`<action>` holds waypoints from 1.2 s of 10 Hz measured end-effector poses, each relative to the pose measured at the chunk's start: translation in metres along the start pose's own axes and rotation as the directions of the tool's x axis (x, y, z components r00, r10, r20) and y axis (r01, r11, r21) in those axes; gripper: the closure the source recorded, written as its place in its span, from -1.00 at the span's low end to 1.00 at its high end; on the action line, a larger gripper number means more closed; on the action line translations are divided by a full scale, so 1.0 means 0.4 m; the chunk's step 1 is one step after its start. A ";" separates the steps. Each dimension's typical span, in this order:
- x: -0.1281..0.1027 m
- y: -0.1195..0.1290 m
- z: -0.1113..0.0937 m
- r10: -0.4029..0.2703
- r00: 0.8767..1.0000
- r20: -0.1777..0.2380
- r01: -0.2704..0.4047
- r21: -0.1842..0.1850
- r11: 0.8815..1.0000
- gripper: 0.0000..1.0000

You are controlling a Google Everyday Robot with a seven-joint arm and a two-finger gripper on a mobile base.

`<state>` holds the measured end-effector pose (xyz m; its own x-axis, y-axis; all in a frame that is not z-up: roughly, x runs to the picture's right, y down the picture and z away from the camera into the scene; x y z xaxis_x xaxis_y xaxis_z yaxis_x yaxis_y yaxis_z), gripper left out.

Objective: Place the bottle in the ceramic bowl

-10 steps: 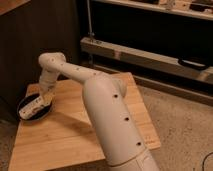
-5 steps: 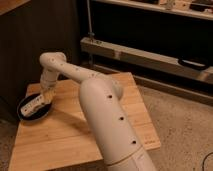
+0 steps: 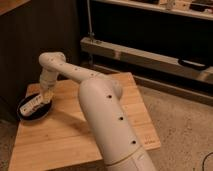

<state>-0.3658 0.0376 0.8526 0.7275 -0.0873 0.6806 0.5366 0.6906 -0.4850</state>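
The ceramic bowl, round, black and glossy, sits at the left edge of the wooden table. The bottle, small and clear with a white label, lies tilted across the bowl's top, its lower end toward the left. My gripper is at the bottle's upper right end, right over the bowl's far rim. The white arm reaches in from the lower right and bends down to it at the wrist.
A dark wall panel stands behind the table's left side. A metal rail and shelf frame runs along the back right. Speckled floor lies to the right of the table.
The wrist has shifted a little to the left. The bottle stays over the bowl in nearly the same spot.
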 end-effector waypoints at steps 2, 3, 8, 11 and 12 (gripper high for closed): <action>0.000 0.000 -0.001 0.000 1.000 0.000 0.000 0.000 1.000 0.17; 0.001 0.000 -0.001 0.001 1.000 0.000 -0.001 0.001 1.000 0.17; 0.002 0.000 -0.001 0.001 1.000 0.000 -0.001 0.001 1.000 0.29; 0.001 0.000 -0.001 0.001 1.000 0.001 -0.001 0.000 1.000 -0.22; 0.001 0.000 -0.001 0.001 1.000 0.001 -0.001 0.000 1.000 -0.37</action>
<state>-0.3653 0.0374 0.8527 0.7276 -0.0863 0.6805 0.5358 0.6909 -0.4853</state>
